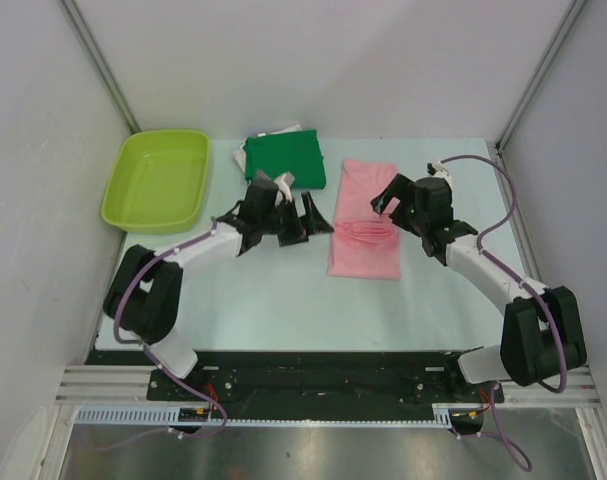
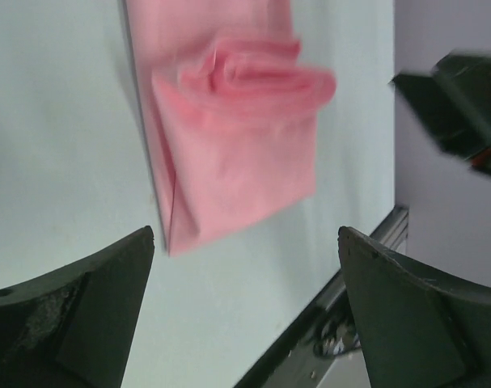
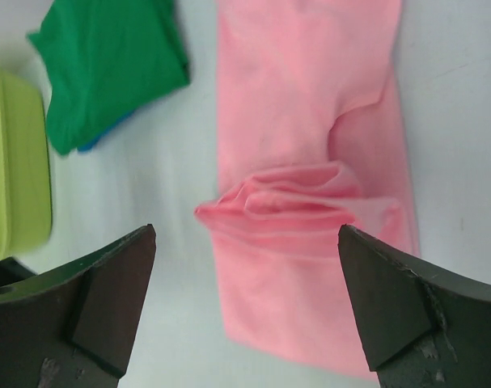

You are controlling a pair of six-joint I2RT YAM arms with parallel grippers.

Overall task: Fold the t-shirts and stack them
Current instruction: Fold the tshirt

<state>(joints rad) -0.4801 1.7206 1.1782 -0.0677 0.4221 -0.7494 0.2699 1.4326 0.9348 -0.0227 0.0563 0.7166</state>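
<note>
Left jaws, close to their wrist camera: spread wide, nothing between them. Right jaws: the same, spread wide and empty, hanging over the cloth.

Pink t-shirt [image 1: 364,222] lies on the table [image 1: 283,300], right of centre, between the two arms. It is folded into a long strip, with a bunched ridge [image 1: 363,232] rucked across the middle.

Green stack [image 1: 285,160] at the far edge: dark green on top, white and a bit of blue showing at the edges. Lime tub [image 1: 158,180] to its left, apart from it.

Handling, as a judgement: thin, limp, light. It will sag and drag, and a one-point pinch would bunch it more. Best hold looks like the two corners of a short end, one per arm, pinching all layers. The ridge wants flattening first.

Room: bare table on the near side and to the shirt's left. Table edge and side wall [image 1: 573,150] are near on the right, so the right arm has less room to swing there.
</note>
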